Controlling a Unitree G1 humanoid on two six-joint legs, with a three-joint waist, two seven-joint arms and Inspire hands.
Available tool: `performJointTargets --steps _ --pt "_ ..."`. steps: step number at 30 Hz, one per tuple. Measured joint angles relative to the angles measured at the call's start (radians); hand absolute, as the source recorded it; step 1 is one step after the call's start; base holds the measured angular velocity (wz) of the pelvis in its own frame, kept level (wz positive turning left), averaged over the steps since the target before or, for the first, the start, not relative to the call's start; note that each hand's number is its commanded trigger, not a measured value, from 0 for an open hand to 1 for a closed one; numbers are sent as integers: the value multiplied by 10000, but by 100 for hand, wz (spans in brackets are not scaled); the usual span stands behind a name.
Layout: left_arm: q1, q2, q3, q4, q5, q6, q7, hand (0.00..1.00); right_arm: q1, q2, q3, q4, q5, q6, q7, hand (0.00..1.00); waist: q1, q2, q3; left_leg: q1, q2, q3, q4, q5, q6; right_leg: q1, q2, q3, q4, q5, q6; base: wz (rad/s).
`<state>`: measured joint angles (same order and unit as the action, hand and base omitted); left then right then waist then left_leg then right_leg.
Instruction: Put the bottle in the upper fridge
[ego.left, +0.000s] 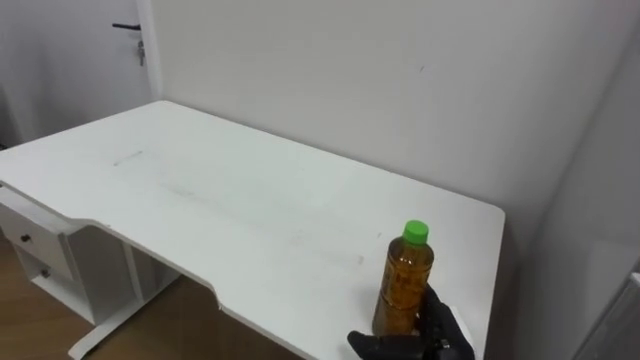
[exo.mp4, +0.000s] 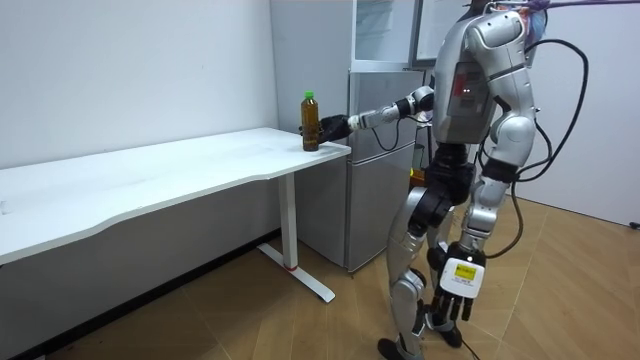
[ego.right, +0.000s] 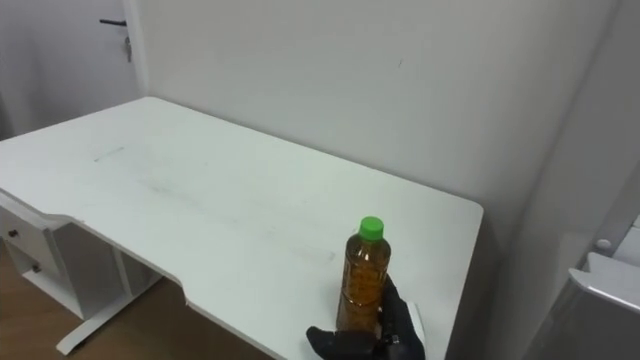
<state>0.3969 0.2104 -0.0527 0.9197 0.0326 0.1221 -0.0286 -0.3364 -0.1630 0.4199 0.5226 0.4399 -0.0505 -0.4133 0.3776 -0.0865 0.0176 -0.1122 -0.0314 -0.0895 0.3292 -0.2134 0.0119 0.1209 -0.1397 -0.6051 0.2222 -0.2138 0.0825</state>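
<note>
The cylindrical amber bottle (ego.left: 404, 282) stands cap-up at the smooth white bench's (ego.left: 200, 200) right front corner. The right hand's (ego.left: 438, 332) fingers wrap its base.

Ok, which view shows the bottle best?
Right eye view: bottle close, near mid-picture, right hand curled round its base. Left eye view shows the same nearer the edge. Room view has it far off, at the table's corner.

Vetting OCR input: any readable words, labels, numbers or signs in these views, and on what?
No text is legible.
bottle, gripped by the right hand: no print can be made out.
left hand, hanging by the robot's side: the marking on its back is too small to read.
</note>
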Motion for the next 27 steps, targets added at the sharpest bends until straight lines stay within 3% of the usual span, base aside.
performJointTargets --steps 14,26,27 --pt "248 64 -75 26 -428 -62 203 0 -10 127 2 42 432 -125 -750 0 174 -79 -44 37 -18 -61 -16 19 -5 65 4 -89 -11 0 0 1" --pt "328 76 -106 38 -1097 -205 204 0 -571 134 1 20 431 -215 -1467 0 303 -150 32 3 -7 -63 -22 27 -16 43 15 -108 -22 0 0 0" --pt "328 87 -106 39 -1102 -205 204 0 -683 134 1 12 431 -250 -1532 7 305 -155 36 2 -7 -63 -25 27 -16 41 15 -109 -23 0 0 0"
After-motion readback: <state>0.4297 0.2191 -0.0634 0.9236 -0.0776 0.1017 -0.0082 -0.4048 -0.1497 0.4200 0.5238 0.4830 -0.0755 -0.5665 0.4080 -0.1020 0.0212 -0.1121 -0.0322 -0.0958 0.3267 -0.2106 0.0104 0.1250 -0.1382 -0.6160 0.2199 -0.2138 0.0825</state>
